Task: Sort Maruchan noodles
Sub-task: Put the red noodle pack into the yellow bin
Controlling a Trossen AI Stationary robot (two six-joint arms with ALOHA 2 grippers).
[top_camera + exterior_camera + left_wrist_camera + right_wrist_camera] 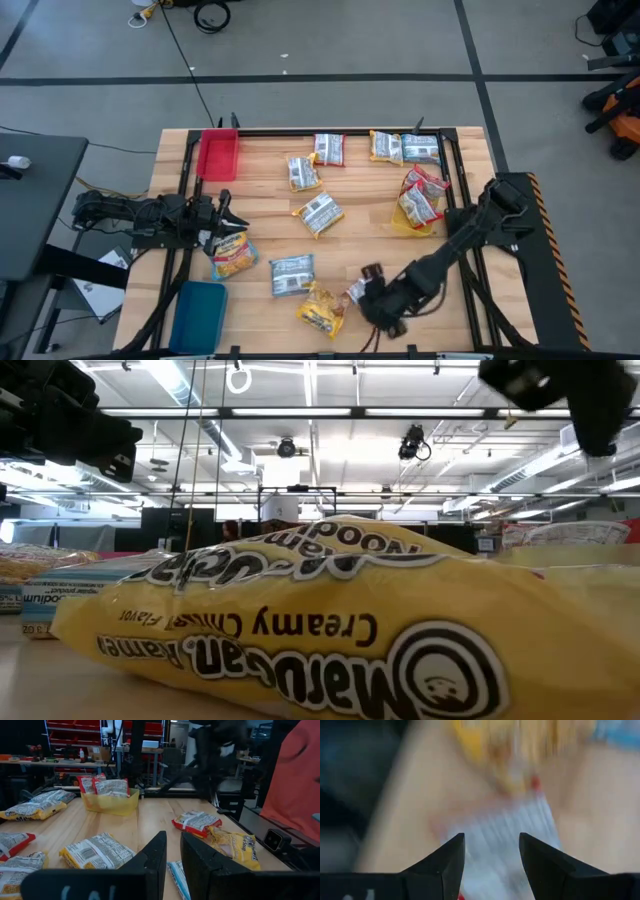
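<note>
Several Maruchan packets lie flat on the wooden table. My right gripper [372,292] [491,851] is open near the table's near edge. It hovers over a red-edged packet [355,291] [495,845], beside a yellow packet [320,311] that fills the low view [300,630]. My left gripper [224,212] [173,851] waits at the left side, open by a narrow gap and holding nothing, just beyond a yellow packet [232,254]. Other packets sit mid-table [319,213] and along the far edge [328,149]. Red packets [420,195] rest in the yellow tray [400,226].
A red tray [218,155] stands at the far left corner and a blue tray [198,316] at the near left corner. A blue-edged packet [292,274] lies between the grippers. Black frame rails [300,132] border the table. An orange cloth shows past the table's near side.
</note>
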